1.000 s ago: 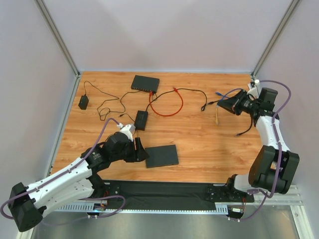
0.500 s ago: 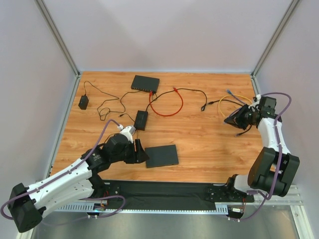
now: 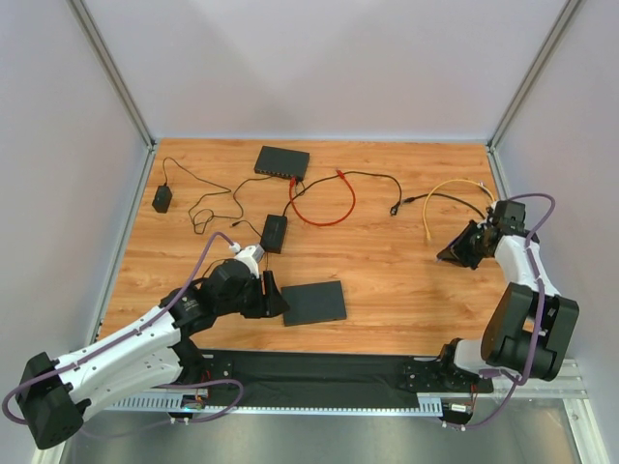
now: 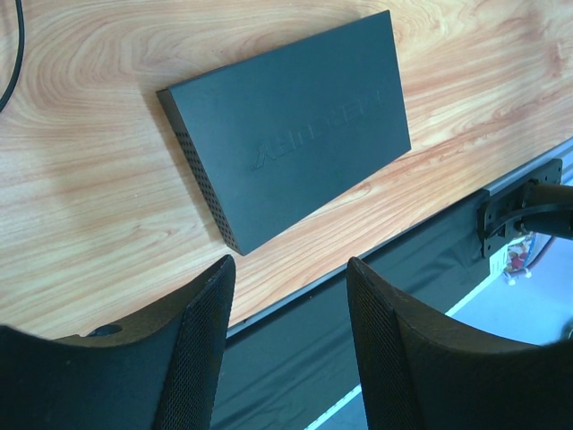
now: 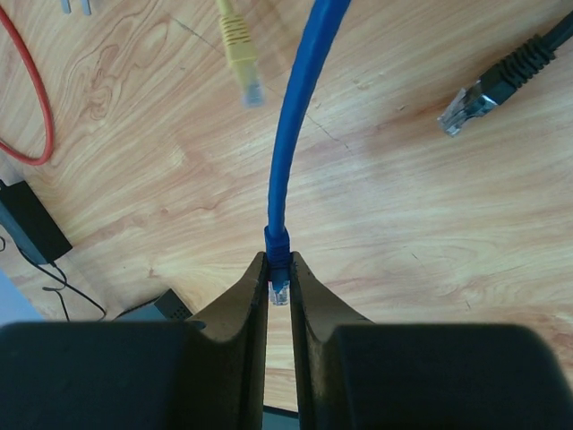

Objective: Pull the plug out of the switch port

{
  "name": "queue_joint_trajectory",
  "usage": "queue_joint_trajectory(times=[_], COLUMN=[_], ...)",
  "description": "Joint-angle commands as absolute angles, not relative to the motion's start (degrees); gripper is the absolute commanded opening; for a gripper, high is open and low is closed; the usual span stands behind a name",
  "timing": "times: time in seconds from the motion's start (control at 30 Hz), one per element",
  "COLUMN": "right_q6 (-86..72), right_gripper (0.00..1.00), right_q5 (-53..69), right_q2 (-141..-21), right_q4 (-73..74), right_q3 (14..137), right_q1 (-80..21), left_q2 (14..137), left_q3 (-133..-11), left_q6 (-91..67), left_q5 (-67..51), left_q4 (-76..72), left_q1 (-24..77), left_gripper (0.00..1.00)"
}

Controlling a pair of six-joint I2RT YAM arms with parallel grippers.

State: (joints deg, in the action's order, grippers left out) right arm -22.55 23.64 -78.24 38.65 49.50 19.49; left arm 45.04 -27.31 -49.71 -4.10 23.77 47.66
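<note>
My right gripper [image 5: 279, 265] is shut on the plug of a blue cable [image 5: 300, 98], which runs up and away from the fingers. In the top view this gripper [image 3: 462, 249] hangs low over the table near the right edge. A black switch [image 3: 281, 161] sits at the back with a red cable [image 3: 334, 208] and black leads at its front. My left gripper [image 4: 291, 269] is open and empty, just left of a flat black box [image 4: 286, 125], also in the top view [image 3: 313, 303].
A loose yellow plug [image 5: 242, 54] and a black plug [image 5: 466, 103] lie on the wood ahead of the right gripper. A small black box [image 3: 275, 232] and a power adapter [image 3: 162, 199] with thin leads lie on the left half. Walls close in on both sides.
My right gripper has moved toward the near side along the right edge and dropped lower, still holding the blue plug. The yellow cable has shifted on the table. The left arm has barely moved.
</note>
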Motion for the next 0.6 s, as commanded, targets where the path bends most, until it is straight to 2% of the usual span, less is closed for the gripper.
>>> queue_joint_trajectory(times=[0.0, 0.13, 0.2, 0.4, 0.57], right_q6=[-21.5, -21.8, -21.9, -21.9, -21.7], right_gripper=[0.13, 0.15, 0.20, 0.46, 0.50], right_q5=[24.1, 24.0, 23.0, 20.0, 16.9], right_q2=[-77.6, -77.9, -78.0, -77.0, -75.4], right_q4=[35.9, 36.2, 36.6, 37.5, 39.8], right_q3=[49.7, 50.3, 50.1, 49.8, 51.5], right_q1=[17.8, 17.5, 17.6, 17.5, 14.5], left_q2=[44.4, 44.6, 44.5, 43.5, 43.2], left_q3=[-27.7, -27.9, -27.9, -27.9, -28.2], left_q6=[-49.0, -49.0, -49.0, -48.6, -48.1], left_q5=[-4.2, -4.5, -4.5, -3.9, -2.6], left_q4=[22.6, 22.4, 22.4, 23.6, 25.0], left_q1=[47.8, 47.8, 47.8, 47.8, 47.8], left_gripper=[0.61, 0.61, 0.61, 0.61, 0.61])
